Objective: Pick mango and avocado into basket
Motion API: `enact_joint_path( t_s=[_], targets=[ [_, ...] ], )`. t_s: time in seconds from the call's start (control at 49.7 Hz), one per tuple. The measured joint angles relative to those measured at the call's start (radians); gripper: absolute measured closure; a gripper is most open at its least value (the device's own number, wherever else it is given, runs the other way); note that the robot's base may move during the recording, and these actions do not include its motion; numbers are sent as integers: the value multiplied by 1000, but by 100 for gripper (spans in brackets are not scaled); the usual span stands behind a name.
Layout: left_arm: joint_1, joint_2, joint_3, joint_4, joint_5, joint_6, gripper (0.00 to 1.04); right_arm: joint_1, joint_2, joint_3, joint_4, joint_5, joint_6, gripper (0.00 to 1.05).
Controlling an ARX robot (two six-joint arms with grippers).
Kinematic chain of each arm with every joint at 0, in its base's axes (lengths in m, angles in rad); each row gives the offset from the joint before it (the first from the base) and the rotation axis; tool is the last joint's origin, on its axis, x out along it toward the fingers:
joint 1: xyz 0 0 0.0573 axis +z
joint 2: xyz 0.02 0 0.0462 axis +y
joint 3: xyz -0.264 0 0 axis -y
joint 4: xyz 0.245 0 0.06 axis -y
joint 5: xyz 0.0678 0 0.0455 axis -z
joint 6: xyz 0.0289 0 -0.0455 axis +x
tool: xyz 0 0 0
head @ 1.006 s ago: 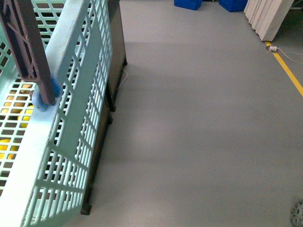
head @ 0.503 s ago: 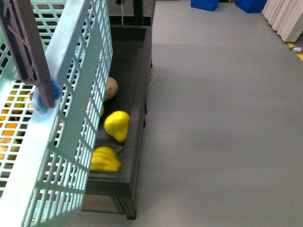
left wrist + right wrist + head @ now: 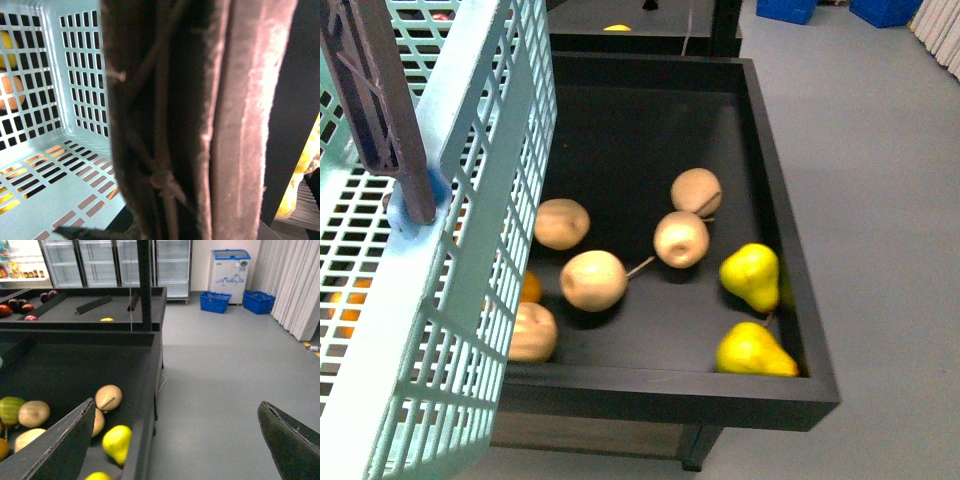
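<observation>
Filling frame left in front view: basket, next to black bin of tan fruit, yellow pears.
L wrist cam shows only handle close-up + basket inside; L gripper's state can't tell. R wrist cam: R gripper spread wide, empty.

Basket close left; black bin holds tan fruits, yellow pears.

Soft even light filled the room, pears threw faint shadows, and the basket handle loomed blurred close up
</observation>
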State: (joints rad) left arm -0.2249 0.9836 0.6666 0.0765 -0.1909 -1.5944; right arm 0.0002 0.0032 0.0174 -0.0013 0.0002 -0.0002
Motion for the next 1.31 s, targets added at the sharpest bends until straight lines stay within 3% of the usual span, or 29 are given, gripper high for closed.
enact_joint_path(
  t_s=[1.308],
  targets=[
    [1, -1, 0, 0, 2, -2, 90, 0, 0, 0, 0, 0, 0, 9]
  ],
)
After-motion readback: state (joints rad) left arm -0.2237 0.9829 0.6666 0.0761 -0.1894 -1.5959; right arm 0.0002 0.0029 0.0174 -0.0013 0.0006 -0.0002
